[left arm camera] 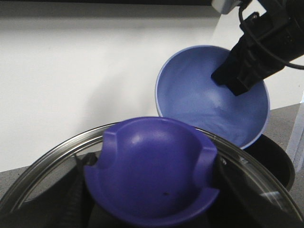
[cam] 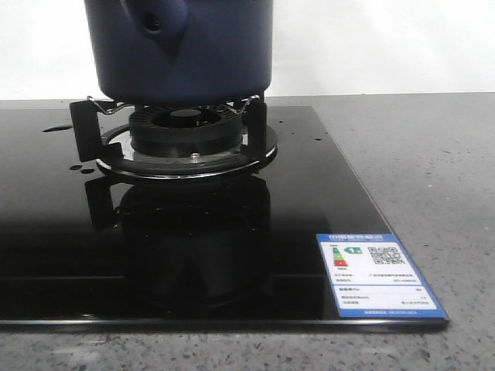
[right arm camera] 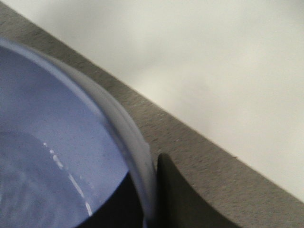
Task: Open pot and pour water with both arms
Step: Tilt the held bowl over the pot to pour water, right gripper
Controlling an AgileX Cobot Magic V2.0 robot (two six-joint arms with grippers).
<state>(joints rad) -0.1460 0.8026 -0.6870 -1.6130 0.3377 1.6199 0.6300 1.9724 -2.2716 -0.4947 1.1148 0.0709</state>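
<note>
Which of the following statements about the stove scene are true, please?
1. The pot sits on the burner of the black cooktop. True.
2. The energy label is at the cooktop's far left corner. False: it is at the near right corner.
3. The right tool grips the bowl at its rim. True.
4. The bowl stands level on the counter. False: it is held up and tilted.
5. The glass lid has a red knob. False: the knob is purple-blue.
</note>
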